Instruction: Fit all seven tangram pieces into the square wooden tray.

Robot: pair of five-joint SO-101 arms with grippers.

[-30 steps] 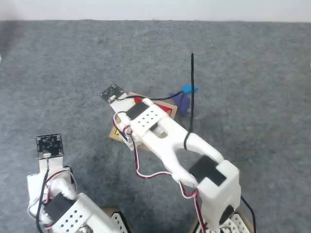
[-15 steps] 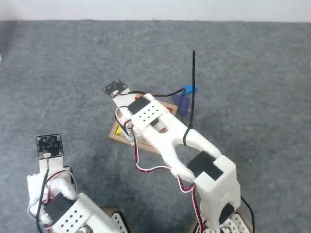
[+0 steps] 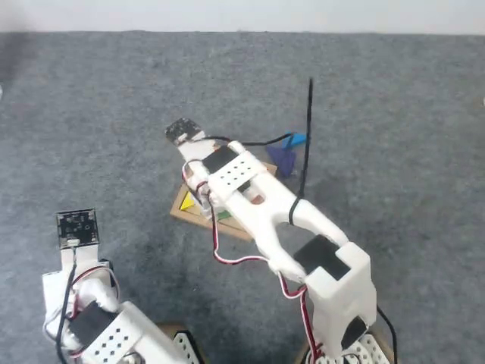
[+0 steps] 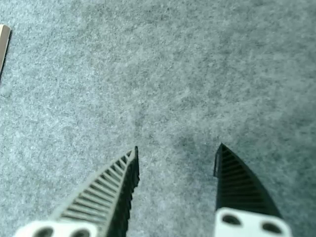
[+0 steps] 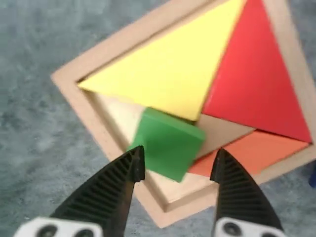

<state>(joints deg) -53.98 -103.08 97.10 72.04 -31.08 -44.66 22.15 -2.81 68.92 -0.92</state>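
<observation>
Right wrist view: the right fingers are spread over the tray, either side of a green square lying askew on bare wood. It sits beside the seated yellow triangle, red triangle and orange piece. On the grey worktop, purple and blue pieces lie just beside the tray. The left fingers are spread above the worktop.

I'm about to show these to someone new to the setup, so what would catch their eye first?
The square wooden tray in the right wrist view stands out, bright with a yellow triangle, a red triangle and an orange piece. A green square lies in its unfilled part, just ahead of the open right gripper. From above, a purple piece and a blue piece lie on the grey carpet beside the tray.
</observation>
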